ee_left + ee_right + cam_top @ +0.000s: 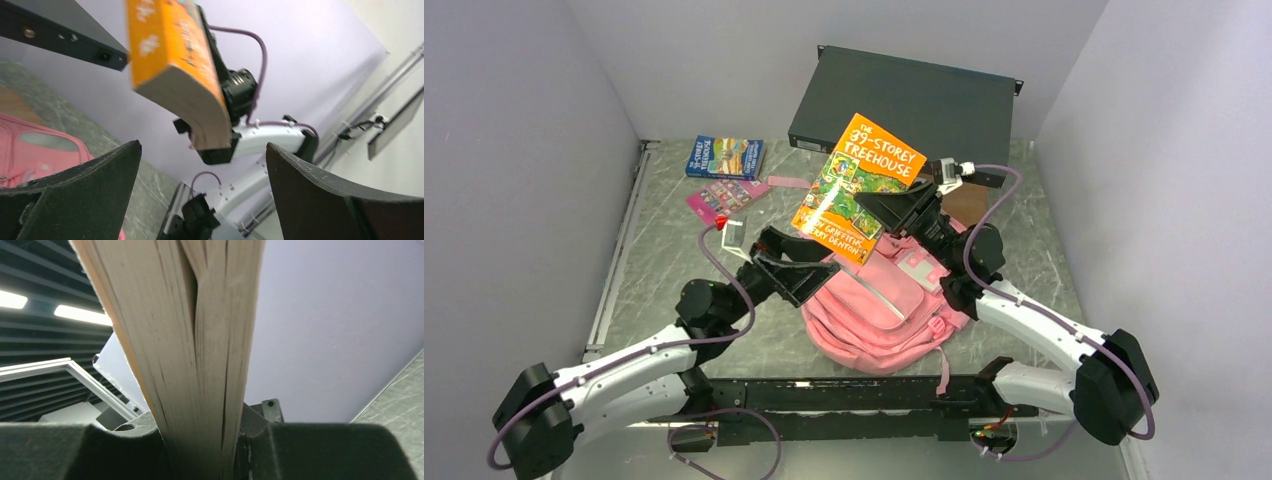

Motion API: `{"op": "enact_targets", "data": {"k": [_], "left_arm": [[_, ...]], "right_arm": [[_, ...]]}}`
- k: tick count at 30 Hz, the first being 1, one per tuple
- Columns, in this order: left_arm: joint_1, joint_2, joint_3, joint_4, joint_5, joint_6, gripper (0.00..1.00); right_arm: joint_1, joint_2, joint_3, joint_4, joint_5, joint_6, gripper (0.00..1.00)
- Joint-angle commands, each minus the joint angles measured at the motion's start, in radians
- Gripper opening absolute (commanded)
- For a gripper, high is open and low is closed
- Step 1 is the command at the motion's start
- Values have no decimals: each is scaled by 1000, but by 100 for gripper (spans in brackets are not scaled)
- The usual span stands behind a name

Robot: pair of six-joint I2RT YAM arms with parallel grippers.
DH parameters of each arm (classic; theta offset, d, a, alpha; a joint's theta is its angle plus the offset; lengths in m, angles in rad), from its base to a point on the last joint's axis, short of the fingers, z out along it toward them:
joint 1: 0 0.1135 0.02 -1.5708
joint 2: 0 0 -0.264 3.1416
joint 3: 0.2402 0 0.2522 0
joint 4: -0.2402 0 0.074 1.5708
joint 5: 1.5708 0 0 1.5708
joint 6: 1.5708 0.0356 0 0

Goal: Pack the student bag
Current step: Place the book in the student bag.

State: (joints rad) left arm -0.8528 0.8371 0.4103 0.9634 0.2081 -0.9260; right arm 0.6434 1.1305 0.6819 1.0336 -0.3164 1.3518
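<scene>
The pink student bag [879, 305] lies on the table between the two arms, its corner also showing in the left wrist view [35, 150]. Above it hangs a thick orange book [857, 185], cover up and tilted. My right gripper [902, 212] is shut on the book's right edge; its wrist view fills with the book's page block [195, 350] clamped between both jaws. My left gripper [809, 275] stands open just below and left of the book, beside the bag's left side, nothing between its fingers [95, 185]. The book [175, 65] hangs above them.
A dark flat metal box [904, 105] leans at the back of the table. A blue book [724, 157] and a pink card pack [721, 197] lie at the back left. A brown item [964, 203] peeks out behind the right gripper. Grey walls close in on both sides.
</scene>
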Motion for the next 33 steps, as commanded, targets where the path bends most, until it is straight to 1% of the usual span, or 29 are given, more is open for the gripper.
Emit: {"op": "enact_targets", "data": {"k": [1, 5, 7, 9, 11, 13, 15, 16, 17, 18, 19, 20, 21, 22, 23, 24, 25, 26, 27, 29, 31, 33], "left_arm": [[-36, 80, 50, 224, -145, 64, 100], [-69, 141, 77, 308, -197, 96, 100], [-71, 166, 110, 295, -193, 99, 99], [-76, 184, 139, 270, -182, 102, 96], [-80, 202, 148, 276, -175, 99, 88], [-81, 214, 150, 275, -191, 80, 74], [-81, 228, 153, 283, -179, 76, 59], [-81, 234, 153, 285, -172, 74, 52], [-80, 239, 154, 288, -168, 72, 46], [-80, 245, 154, 290, -168, 71, 31], [-80, 244, 154, 292, -167, 72, 19], [-80, 238, 148, 293, -165, 83, 9], [-81, 221, 143, 278, -167, 103, 3], [-81, 196, 134, 242, -178, 130, 0], [-80, 154, 123, 194, -198, 158, 0], [-76, 104, 111, 131, -204, 180, 0], [-70, 47, 94, 71, -239, 211, 0], [-67, -19, 88, -25, -261, 267, 0], [-65, -89, 92, -141, -291, 301, 0], [-66, -216, 131, -374, -365, 347, 0], [-65, -320, 205, -635, -416, 381, 0], [-66, -394, 296, -887, -448, 417, 0]], "right_arm": [[21, -64, -11, 145, 43, 15, 0], [30, -95, -37, 124, 59, -3, 0], [33, -103, -36, 111, 60, -8, 0], [34, -111, -46, 126, 57, -16, 0], [39, -124, -53, 111, 67, -22, 0], [40, -135, -52, 87, 76, -28, 1], [41, -152, -61, 83, 81, -40, 5], [45, -159, -71, 80, 88, -46, 8], [47, -164, -75, 74, 103, -49, 12], [47, -166, -76, 59, 108, -48, 17], [47, -169, -75, 38, 107, -50, 23], [47, -174, -76, 27, 101, -61, 31], [47, -184, -81, 11, 93, -82, 41], [47, -199, -84, -26, 85, -104, 53], [47, -217, -82, -93, 83, -132, 68], [47, -238, -70, -205, 84, -167, 81], [46, -263, -54, -322, 90, -207, 96], [45, -285, -37, -435, 91, -260, 99], [45, -309, -26, -516, 86, -327, 100], [47, -351, -32, -626, 76, -436, 100], [47, -383, -50, -717, 68, -546, 100], [48, -399, -36, -843, 33, -655, 100]]}}
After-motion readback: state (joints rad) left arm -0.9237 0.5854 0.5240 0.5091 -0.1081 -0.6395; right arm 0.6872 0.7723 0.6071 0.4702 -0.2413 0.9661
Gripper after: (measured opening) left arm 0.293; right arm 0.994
